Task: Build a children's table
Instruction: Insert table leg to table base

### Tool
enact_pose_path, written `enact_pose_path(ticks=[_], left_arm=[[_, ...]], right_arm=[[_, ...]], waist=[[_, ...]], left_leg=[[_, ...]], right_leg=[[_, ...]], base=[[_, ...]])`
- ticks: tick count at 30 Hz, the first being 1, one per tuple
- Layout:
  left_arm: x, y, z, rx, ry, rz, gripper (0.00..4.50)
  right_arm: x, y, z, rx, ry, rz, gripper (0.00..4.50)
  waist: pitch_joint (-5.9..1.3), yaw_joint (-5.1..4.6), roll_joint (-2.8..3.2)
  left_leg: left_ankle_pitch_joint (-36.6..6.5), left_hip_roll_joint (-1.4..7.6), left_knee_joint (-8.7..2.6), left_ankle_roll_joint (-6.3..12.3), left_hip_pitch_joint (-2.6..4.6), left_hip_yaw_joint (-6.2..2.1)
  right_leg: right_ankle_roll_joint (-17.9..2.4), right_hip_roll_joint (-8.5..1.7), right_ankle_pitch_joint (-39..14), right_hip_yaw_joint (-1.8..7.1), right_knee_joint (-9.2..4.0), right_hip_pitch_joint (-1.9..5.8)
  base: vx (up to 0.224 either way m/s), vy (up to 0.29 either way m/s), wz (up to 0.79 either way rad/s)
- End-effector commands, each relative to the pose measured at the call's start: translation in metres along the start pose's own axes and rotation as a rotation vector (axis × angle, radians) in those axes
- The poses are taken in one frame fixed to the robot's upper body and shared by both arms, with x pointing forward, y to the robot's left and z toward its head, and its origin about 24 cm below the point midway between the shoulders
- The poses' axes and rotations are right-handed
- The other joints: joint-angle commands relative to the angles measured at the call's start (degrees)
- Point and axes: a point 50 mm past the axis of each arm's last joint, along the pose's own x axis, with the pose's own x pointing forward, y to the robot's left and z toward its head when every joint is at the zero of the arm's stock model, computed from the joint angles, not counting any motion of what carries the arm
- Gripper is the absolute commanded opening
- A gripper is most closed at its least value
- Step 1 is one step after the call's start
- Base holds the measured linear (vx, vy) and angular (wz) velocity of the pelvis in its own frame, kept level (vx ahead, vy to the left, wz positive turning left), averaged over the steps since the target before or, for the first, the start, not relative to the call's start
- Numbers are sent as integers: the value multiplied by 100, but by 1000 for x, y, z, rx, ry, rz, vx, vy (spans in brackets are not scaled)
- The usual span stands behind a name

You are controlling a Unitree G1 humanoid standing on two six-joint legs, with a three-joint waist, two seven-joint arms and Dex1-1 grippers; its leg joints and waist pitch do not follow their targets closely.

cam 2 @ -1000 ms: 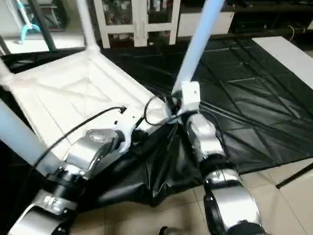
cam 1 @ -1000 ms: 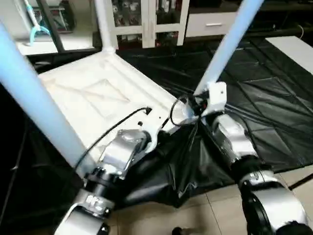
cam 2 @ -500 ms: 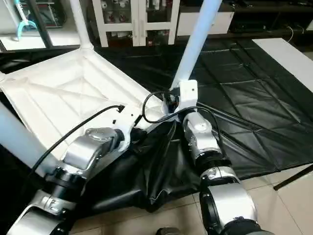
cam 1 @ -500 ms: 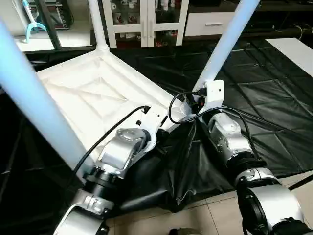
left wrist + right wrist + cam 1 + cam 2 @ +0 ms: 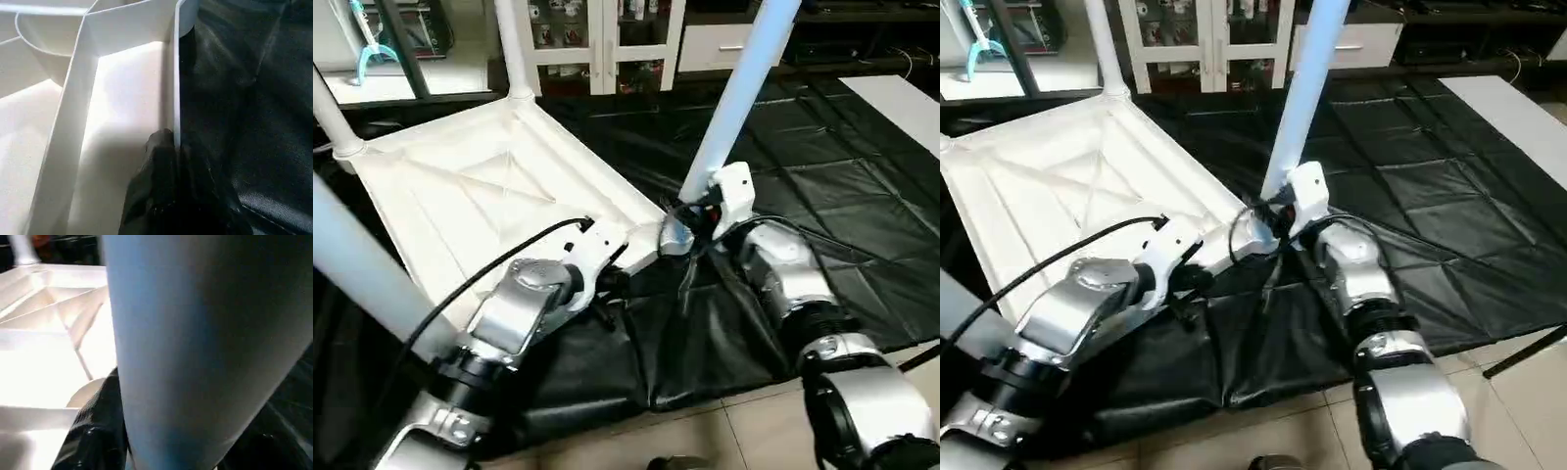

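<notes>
Left tool: fingers together, pinching the thin rim wall of the table top along its near edge, one black finger on the inner face of the rim.
Right tool: fingers apart around the base of a leg, clamped on it; one black finger lies against the tube.
Held leg: white tapered tube, standing in the near corner socket at about 3 o'clock of the top, leaning away toward 1 o'clock.
Table top: white square, upside down, diagonal ribs facing up, resting on the black sheet.
Other legs: one upright in the far corner at 12 o'clock; one at the 10 o'clock corner; one large and close at 8 o'clock.
Black sheet: creased plastic covering the work table, bunched just below the near edge of the top.
Cabinet: white, glass doors, behind the top at 12 o'clock.
</notes>
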Motion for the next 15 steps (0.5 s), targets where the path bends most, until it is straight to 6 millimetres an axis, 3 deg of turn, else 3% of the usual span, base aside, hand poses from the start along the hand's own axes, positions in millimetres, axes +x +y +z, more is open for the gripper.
enact_pose_path(ticks=[1, 4, 9, 10, 15], left_arm=[[-2, -15, 11, 67, -62, -135, 0], [-6, -16, 6, 88, -43, -170, 0], [-13, -17, 2, 125, -35, -230, 0], [-17, -18, 1, 144, -36, -267, 0], [-24, -19, -1, 161, -45, -305, 0]], right_arm=[[-25, 37, -86, 194, 384, 232, 188], [-31, 32, -81, 179, 372, 279, 188], [-45, 20, -71, 157, 323, 365, 188], [-53, 15, -65, 169, 291, 415, 188], [-72, 6, -54, 167, 258, 509, 188]], waist=[[-191, 76, 30], [-186, 135, 24], [-165, 275, 0], [-168, 313, -33], [-193, 457, -46]], left_leg=[[-395, 101, -230, 949, -57, 37], [-270, 104, -217, 1075, -40, 40], [-589, 135, -231, 886, 1, 49], [-623, 138, -234, 840, 11, 47], [-303, 150, -207, 916, 50, 63]], right_leg=[[-1758, -348, 35, 308, -225, 327], [-1773, -355, 60, 311, -211, 326], [-1707, -350, -442, 332, -229, 297], [-1693, -347, -506, 338, -225, 299], [-1759, -318, -118, 360, -166, 289]], base=[[0, 0, 0], [0, 0, 0], [0, 0, 0], [0, 0, 0], [0, 0, 0]])
